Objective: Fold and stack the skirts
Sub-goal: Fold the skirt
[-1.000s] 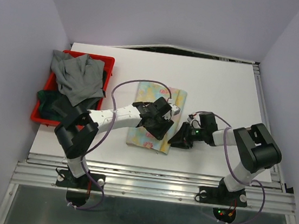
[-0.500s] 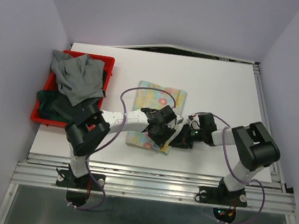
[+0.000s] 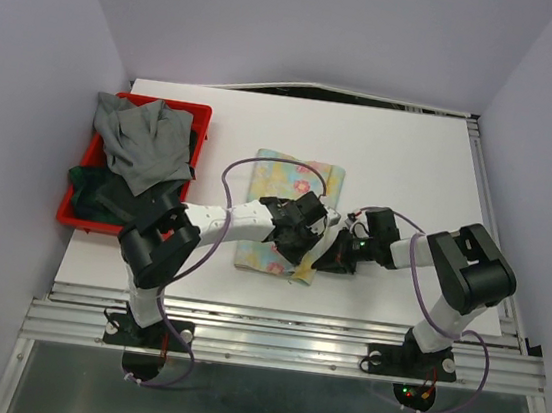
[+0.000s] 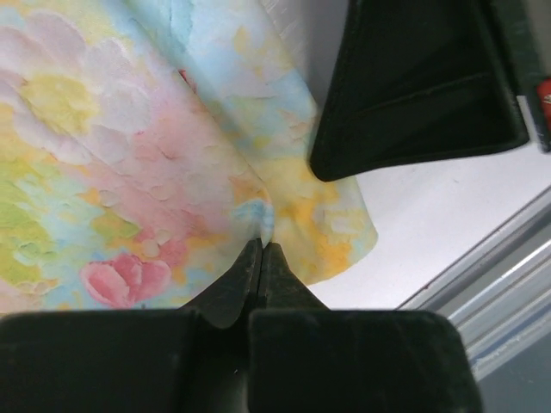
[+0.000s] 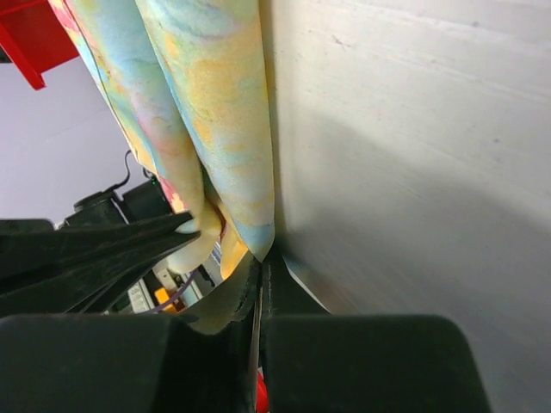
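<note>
The pastel floral skirt (image 3: 294, 179) lies folded on the middle of the white table (image 3: 412, 163). My left gripper (image 3: 298, 248) sits over its near right corner. In the left wrist view the jaws are shut, pinching a crease of the floral cloth (image 4: 129, 155) at the tips (image 4: 263, 246). My right gripper (image 3: 334, 258) comes in low from the right. It is shut (image 5: 261, 256) on the folded edge of the same skirt (image 5: 215, 103). A grey skirt (image 3: 145, 142) is heaped on darker skirts (image 3: 91, 196) at the left.
The red bin (image 3: 192, 108) holding the other skirts stands at the table's left edge. The two grippers are close together, and a right finger (image 4: 413, 86) fills the upper right of the left wrist view. A metal rail (image 3: 292, 319) runs along the near edge.
Both grippers have shut on the floral skirt's near right corner. The left gripper slid toward the near edge along the cloth. The right gripper moved down slightly.
</note>
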You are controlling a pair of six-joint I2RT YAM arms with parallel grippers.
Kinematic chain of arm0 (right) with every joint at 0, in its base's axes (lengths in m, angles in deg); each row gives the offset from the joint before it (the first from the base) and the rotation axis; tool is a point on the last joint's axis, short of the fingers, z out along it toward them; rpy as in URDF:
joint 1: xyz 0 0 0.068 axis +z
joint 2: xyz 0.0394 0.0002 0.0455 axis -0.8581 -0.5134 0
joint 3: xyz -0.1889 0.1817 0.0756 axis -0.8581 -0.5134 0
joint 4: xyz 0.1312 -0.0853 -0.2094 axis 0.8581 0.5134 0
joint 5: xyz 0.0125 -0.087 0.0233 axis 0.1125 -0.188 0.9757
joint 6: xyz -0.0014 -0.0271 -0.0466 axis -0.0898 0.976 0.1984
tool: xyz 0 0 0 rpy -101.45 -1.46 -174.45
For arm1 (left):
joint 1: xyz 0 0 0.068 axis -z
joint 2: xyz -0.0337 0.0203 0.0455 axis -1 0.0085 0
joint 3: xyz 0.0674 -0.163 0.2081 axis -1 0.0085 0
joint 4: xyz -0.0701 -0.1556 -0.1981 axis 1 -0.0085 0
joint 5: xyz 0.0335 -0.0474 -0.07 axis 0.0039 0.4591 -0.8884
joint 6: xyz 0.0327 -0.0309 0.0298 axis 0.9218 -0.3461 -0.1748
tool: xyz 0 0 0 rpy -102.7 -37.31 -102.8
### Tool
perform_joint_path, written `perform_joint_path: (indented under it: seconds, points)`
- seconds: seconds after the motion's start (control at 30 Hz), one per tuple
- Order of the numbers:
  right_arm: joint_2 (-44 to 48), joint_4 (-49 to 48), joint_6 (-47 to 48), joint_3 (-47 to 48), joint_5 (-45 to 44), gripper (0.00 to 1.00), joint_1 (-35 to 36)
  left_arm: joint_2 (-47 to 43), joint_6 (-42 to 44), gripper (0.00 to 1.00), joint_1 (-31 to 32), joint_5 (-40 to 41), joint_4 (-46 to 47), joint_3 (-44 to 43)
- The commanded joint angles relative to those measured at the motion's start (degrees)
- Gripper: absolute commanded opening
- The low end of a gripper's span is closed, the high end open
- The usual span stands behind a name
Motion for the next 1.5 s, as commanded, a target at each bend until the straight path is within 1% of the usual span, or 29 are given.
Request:
perform_joint_path:
  seconds: [0.0, 0.13, 0.23, 0.5, 0.67, 0.7, 0.8, 0.83, 0.87, 0.93, 0.97, 1.03, 1.07, 1.1, 1.13, 1.2, 1.23, 1.27, 1.3, 1.33, 1.37, 1.43, 1.47]
  points:
    - [-1.48, -0.03, 0.53, 1.17, -2.99, 0.01, 0.60, -6.21, 0.44, 0.00, 0.59, -3.24, -0.15, -1.78]
    - [-1.56, -0.03, 0.45, 1.17, -3.08, 0.01, 0.60, -7.00, 0.26, 0.00, 1.29, -4.38, 0.03, -2.57]
    - [-1.39, -0.03, 0.36, 1.34, -2.90, 0.01, 0.60, -5.86, 0.18, 0.00, 2.08, -4.73, 0.11, -3.36]
    - [-0.60, 0.23, 0.18, 1.17, -2.73, 0.01, 0.60, 1.34, -0.53, 0.00, 2.08, -6.49, 0.29, -6.79]
    - [-0.16, 0.05, 0.09, 0.90, -2.73, 0.01, 0.60, 3.28, -1.49, 0.00, 1.20, -6.93, 1.34, -7.31]
    - [-0.25, 0.14, 0.18, 0.99, -2.73, 0.01, 0.60, 3.80, -1.58, 0.02, 1.12, -6.76, 1.43, -7.31]
    - [-0.25, 0.23, 0.18, 0.99, -2.55, 0.02, 0.60, 4.25, -1.41, 0.14, 0.59, -7.11, 1.52, -7.31]
    - [-0.25, 0.40, 0.44, 1.08, -2.73, 0.04, 0.60, 4.25, -1.23, 0.23, 0.50, -7.37, 1.52, -7.31]
    - [0.01, 0.84, 0.88, 1.25, -2.82, 0.09, 0.60, 4.07, -1.14, 0.26, 0.41, -7.89, 1.35, -7.40]
    - [0.19, 3.29, 2.90, 1.87, -3.34, 0.14, 0.60, 2.41, -0.62, 0.31, 0.06, -8.51, 1.26, -7.31]
    - [0.54, 4.44, 4.30, 2.83, -3.61, 0.23, 0.60, 0.40, -0.18, 0.34, -0.03, -8.86, 1.26, -7.05]
    - [0.89, 8.38, 5.54, 4.06, -4.13, 0.25, 0.60, -1.89, 0.44, 0.40, -0.29, -9.04, 1.35, -6.79]
    - [1.24, 9.88, 6.06, 4.76, -4.31, 0.27, 0.60, -3.21, 1.22, 0.41, -0.29, -9.13, 1.35, -6.79]
    - [1.60, 11.20, 6.59, 6.16, -4.66, 0.32, 0.60, -5.83, 1.40, 0.44, -0.46, -8.78, 1.26, -6.70]
    - [2.47, 14.61, 7.64, 6.78, -5.18, 0.33, 0.60, -7.16, 1.49, 0.48, -0.99, -8.86, 1.26, -6.70]
    - [3.79, 18.14, 9.14, 8.98, -6.85, 0.39, 0.60, -10.68, 1.93, 0.58, -1.69, -9.13, 0.91, -6.96]
    - [5.36, 21.03, 9.75, 9.68, -8.51, 0.42, 0.60, -11.74, 1.93, 0.73, -2.74, -8.96, 0.82, -7.05]
    - [6.16, 22.97, 10.20, 10.47, -9.92, 0.46, 0.60, -12.97, 1.93, 0.84, -3.27, -8.87, 0.99, -6.88]
    - [7.56, 26.65, 12.03, 12.40, -12.37, 0.49, 0.08, -15.50, 2.37, 0.99, -4.76, -8.34, 1.52, -6.79]
    - [8.27, 28.60, 13.26, 13.46, -13.70, 0.53, 0.08, -16.83, 2.46, 0.99, -4.77, -8.34, 1.52, -6.61]
    - [8.80, 31.06, 14.76, 14.86, -15.11, 0.56, -1.23, -18.32, 2.37, 0.99, -6.95, -8.43, 2.83, -6.09]
    - [9.77, 37.11, 19.32, 18.63, -19.05, 0.57, -2.82, -21.93, 2.46, 0.99, -9.68, -10.70, 4.06, -4.33]
    - [9.86, 38.97, 21.08, 20.05, -19.77, 0.59, -5.09, -22.90, 3.16, 0.99, -11.26, -14.45, 5.11, -3.98]
